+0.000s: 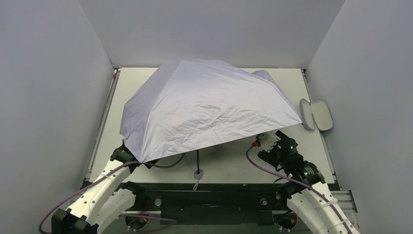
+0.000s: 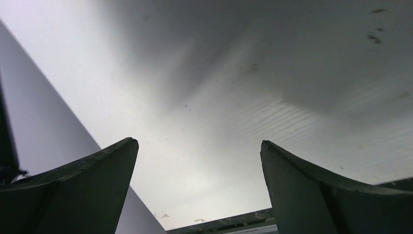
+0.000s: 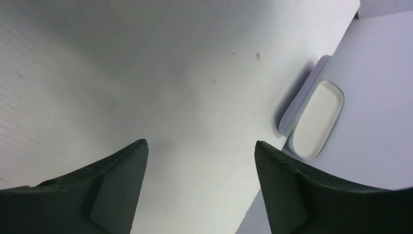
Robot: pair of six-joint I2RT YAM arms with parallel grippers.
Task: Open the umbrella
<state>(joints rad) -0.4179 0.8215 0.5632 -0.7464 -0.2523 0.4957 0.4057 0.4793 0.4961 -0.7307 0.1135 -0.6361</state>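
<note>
The umbrella point(image 1: 204, 109) lay opened across the middle of the worktop point(image 1: 224, 165), its canopy spread. Its shaft point(image 1: 197, 158) and handle point(image 1: 198, 173) pointed at the near edge, so the job looked done. The left gripper point(image 2: 197, 146) sat under the canopy's near-left rim and the right gripper point(image 3: 199, 146) by its near-right rim, both released and holding nothing, probably because the spread canopy rested unaided; the case point(image 3: 314, 119) lay open at the right edge.

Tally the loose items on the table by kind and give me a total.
umbrella, lavender, canopy spread: 1
clamshell case, light grey, lying open: 1
Total: 2
</note>
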